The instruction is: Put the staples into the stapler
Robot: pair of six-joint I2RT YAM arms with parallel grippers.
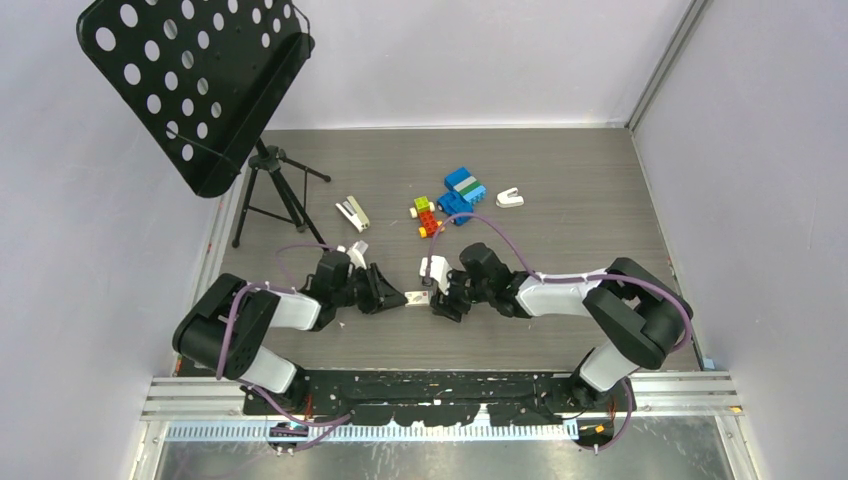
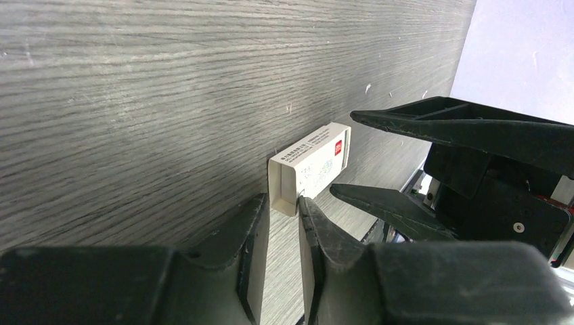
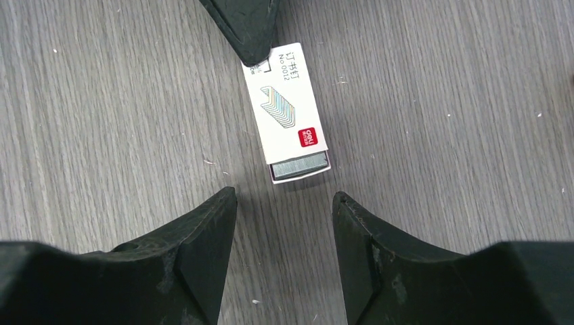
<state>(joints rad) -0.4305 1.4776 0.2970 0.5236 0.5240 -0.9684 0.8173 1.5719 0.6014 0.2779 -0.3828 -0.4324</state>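
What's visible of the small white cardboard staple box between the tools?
Small white cardboard box with a staple drawing, printed text and a red logo lies flat on the grey wood-grain table. Its inner tray is slid slightly out toward the open right tool, showing silvery staples. The left tool reaches its far end; grip unclear.

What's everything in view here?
music stand: one, black, far left
stapler: one, white-beige, left of blocks
toy blocks: several, mixed colours, centre back
claw-shaped piece: one, white, right of blocks
staple box: one, white, between the end effectors
staples: one strip, silvery, in the box's open end
table: one, grey woodgrain, under everything
left end effector: one, black, at the box's other end
right end effector: one, black, open, facing the open end
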